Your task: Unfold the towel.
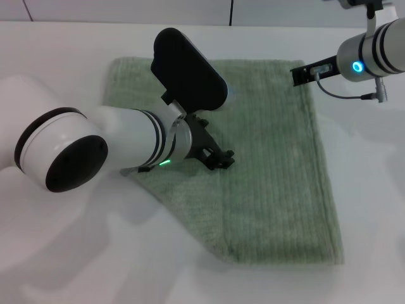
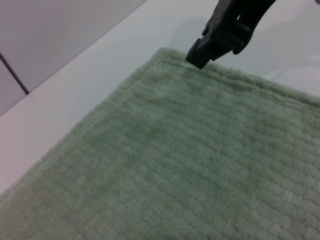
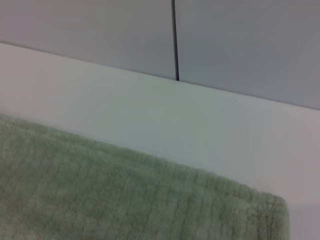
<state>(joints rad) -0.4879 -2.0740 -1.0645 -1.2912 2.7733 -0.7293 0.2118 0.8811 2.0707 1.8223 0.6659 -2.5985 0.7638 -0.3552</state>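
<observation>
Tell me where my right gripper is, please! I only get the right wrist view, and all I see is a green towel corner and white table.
Observer: The head view shows the right gripper at the far right corner of the towel.
Operator: Where's my other arm?
Observer: The left gripper hangs over the middle of the towel.
Operator: Is the towel all bunched up?
Observer: No, it lies mostly flat on the table, but its near left corner is folded in.

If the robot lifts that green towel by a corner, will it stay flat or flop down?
Probably flop: the towel is soft terry lying limp on the table. Its fuzzy ribbed surface likely grips rather than slips. It won't roll.
</observation>
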